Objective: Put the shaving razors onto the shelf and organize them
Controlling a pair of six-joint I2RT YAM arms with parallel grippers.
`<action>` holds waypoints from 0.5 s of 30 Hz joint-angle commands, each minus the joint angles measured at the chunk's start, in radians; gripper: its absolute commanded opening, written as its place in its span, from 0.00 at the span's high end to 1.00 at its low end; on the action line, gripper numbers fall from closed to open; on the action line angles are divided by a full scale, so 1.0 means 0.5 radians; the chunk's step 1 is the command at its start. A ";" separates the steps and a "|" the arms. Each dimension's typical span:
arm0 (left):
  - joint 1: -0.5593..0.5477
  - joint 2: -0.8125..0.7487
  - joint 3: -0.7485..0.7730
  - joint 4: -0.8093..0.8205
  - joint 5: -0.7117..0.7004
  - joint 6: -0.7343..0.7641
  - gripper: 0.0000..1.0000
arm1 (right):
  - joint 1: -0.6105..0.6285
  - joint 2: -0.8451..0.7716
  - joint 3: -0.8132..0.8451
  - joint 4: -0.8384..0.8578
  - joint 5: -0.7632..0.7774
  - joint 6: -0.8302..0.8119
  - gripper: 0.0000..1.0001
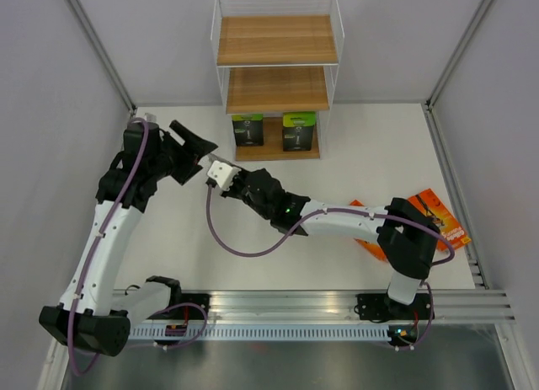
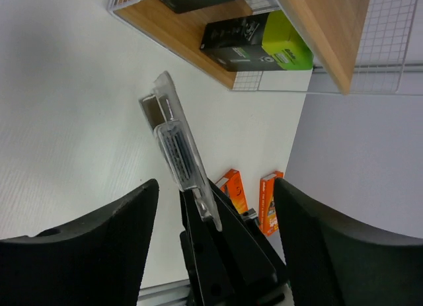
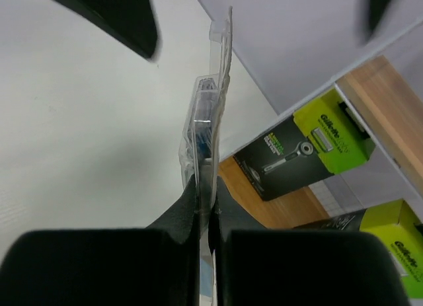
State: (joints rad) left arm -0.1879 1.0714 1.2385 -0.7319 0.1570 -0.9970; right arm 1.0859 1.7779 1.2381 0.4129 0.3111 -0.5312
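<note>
The shelf stands at the back centre. Two black and lime-green razor packs stand upright on its bottom board. My right gripper is shut on the lower edge of the clear-and-light-blue blister pack and holds it above the table, left of the shelf. The pack shows edge-on in the right wrist view and in the left wrist view. My left gripper is open, its fingers on either side of the pack's top without touching it. Two orange packs lie at the right.
Grey side walls close in the table left and right. The right arm lies over one of the orange packs. The shelf's upper two boards hold nothing. The aluminium rail with the arm bases runs along the near edge.
</note>
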 commanded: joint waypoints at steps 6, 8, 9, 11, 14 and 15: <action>0.023 -0.059 0.281 -0.015 -0.016 0.456 0.00 | -0.082 -0.337 -0.380 0.217 -0.158 0.506 1.00; 0.032 -0.130 0.193 0.092 0.011 0.689 0.00 | -0.195 -0.435 -0.484 0.260 -0.431 0.736 1.00; 0.038 -0.173 0.147 0.232 0.033 0.751 0.00 | -0.254 -0.490 -0.534 0.300 -0.547 0.834 0.99; 0.038 -0.292 -0.003 0.395 0.179 0.996 0.02 | -0.416 -0.638 -0.650 0.331 -0.856 1.117 1.00; 0.038 -0.409 -0.166 0.623 0.412 1.312 0.02 | -0.570 -0.791 -0.706 0.334 -1.235 1.338 0.99; 0.038 -0.428 -0.203 0.681 0.507 1.404 0.02 | -0.598 -0.816 -0.703 0.303 -1.309 1.369 1.00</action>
State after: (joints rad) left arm -0.1696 0.8906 1.1923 -0.5507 0.2596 -0.5354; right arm 0.8246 1.4487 0.8856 0.4782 -0.0841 -0.0299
